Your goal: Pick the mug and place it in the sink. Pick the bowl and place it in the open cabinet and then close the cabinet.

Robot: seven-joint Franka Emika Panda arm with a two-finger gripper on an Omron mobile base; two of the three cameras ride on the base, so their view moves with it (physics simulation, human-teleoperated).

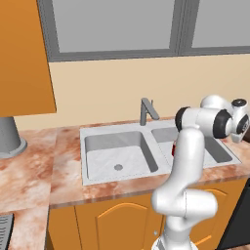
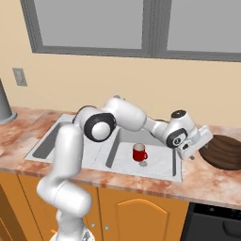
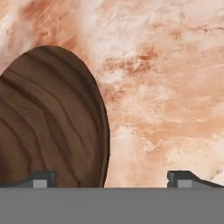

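Marbled reddish-pink stone counter point(image 2: 207, 181) runs below the window, holding the grey metal double-basin sink point(image 1: 97, 168) with its angular grey faucet point(image 1: 147, 111) at the back edge. At the upper left of the left base view hangs an orange wooden wall cabinet point(image 1: 24, 58). On the counter just right of the sink sits the wide, shallow, dark brown wood-look bowl point(image 2: 225, 151), upright with its opening facing up; being round, it has no clear long axis. Beside the bowl's left rim, the white arm's two-finger gripper point(image 2: 188, 153) hangs with jaws spread wide, holding nothing; in the hand view the bowl's rim lies between the fingertips point(image 3: 41, 179). Standing upright in the sink's right basin is the small red mug point(image 2: 139, 152), handle pointing right
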